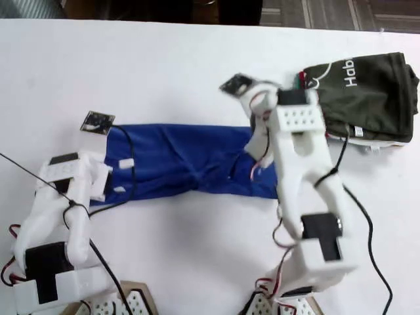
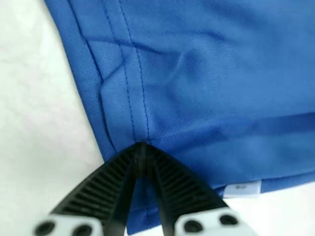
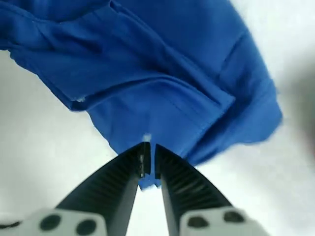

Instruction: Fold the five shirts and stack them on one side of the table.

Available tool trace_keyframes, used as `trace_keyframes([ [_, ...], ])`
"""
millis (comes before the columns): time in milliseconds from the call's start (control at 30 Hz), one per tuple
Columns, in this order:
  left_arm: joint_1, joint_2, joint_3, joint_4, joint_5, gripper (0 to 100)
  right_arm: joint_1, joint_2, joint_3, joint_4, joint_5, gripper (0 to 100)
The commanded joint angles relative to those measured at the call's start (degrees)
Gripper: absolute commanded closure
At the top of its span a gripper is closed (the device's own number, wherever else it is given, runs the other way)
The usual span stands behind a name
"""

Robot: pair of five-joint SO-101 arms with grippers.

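**Blue shirt mid-fold, pile started at 2 o'clock**

On the white desk [image 1: 197, 72], the blue shirt [image 1: 184, 167] lies dead centre as a long band running 9 to 3 o'clock. I'd say the lengthwise fold is done and the crosswise folds are left. A folded dark green shirt [image 1: 367, 92] sits at 2 o'clock. How many of the 5 are under it, can't tell.

The left end effector [image 2: 140, 150] is pinching the 9 o'clock hem, and the right end effector [image 3: 147, 152] is empty over the 3 o'clock end. A black cable [image 1: 128, 180] draped over the fabric might snag.

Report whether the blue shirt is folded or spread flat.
Partly folded: the blue shirt lies as a long narrow band, layers overlapping, left gripper pinching one end and right gripper empty above the other.
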Motion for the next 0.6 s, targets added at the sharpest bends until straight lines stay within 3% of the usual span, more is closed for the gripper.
trace_keyframes([
  [0,0.7,-0.2,-0.7,-0.7,0.6,97,-2.9,-8.0,14.3,-14.0,-4.1,97.8],
  [133,0.7,-0.2,-0.7,-0.7,0.6,97,-5.5,-8.7,16.9,-17.8,-8.2,97.8],
  [433,0.7,-0.2,-0.7,-0.7,0.7,97,-10.1,0.0,16.6,-22.6,-9.1,97.8],
  [567,0.7,-0.2,-0.7,-0.7,0.7,97,-10.0,0.2,13.2,-24.0,-16.6,97.8],
])
